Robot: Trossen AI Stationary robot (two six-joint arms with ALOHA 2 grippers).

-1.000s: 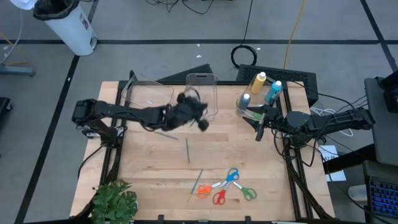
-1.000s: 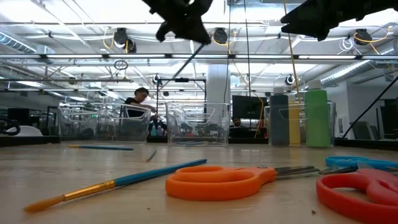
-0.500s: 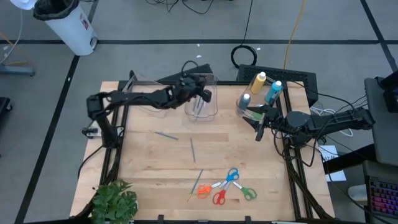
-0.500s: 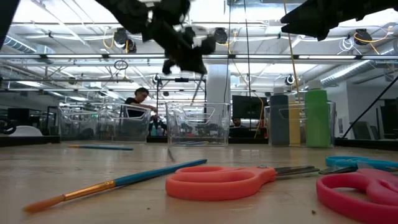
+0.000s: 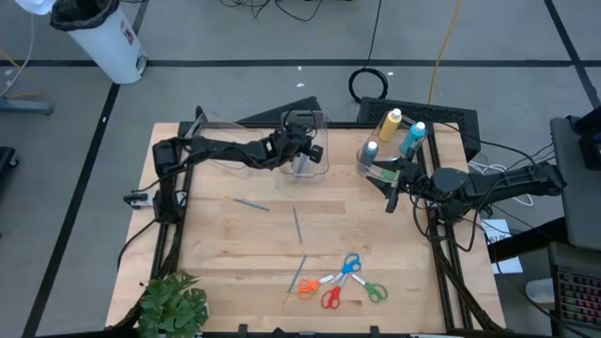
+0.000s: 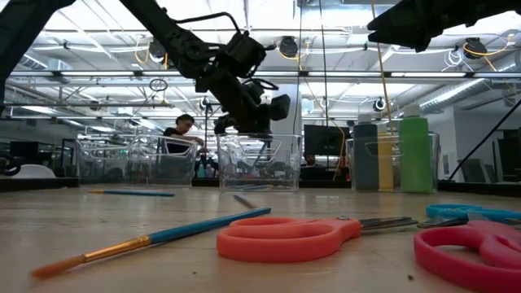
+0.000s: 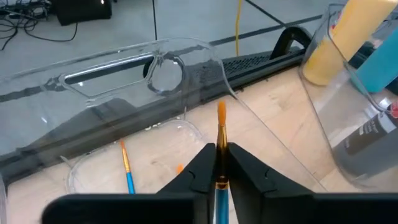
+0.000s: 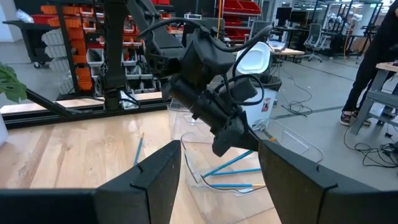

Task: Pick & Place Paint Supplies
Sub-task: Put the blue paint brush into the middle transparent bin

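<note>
The left gripper (image 5: 302, 150) is reaching over the middle clear bin (image 5: 317, 120) at the far edge of the desk (image 5: 225, 235), its jaws clamped on a blue-handled brush (image 7: 219, 140) that is pointing its handle end down into the bin. Inside that bin, other brushes (image 8: 231, 172) are lying on the floor of it, one (image 7: 126, 167) just beside the held brush. The right gripper (image 5: 390, 192) is waiting above the right side of the desk, near the bin of paint bottles (image 5: 387, 127), its jaws standing wide apart around nothing.

On the bare desk, two thin brushes are lying loose: one (image 5: 251, 203) to the left of centre and one (image 5: 298, 223) near the middle. A further brush (image 5: 298, 273) with an orange tip is lying toward the near edge, just beside the scissors (image 5: 340, 281), which are bunched together in blue, orange, red and green. The yellow, blue, green and grey-blue bottles are standing upright in the right-hand bin at the far right. A second clear bin (image 5: 222, 141) is sitting to the left of the middle one. A green plant (image 5: 174, 302) is sitting at the near left corner. In the low view a person (image 6: 178, 134) is showing in the room behind.
</note>
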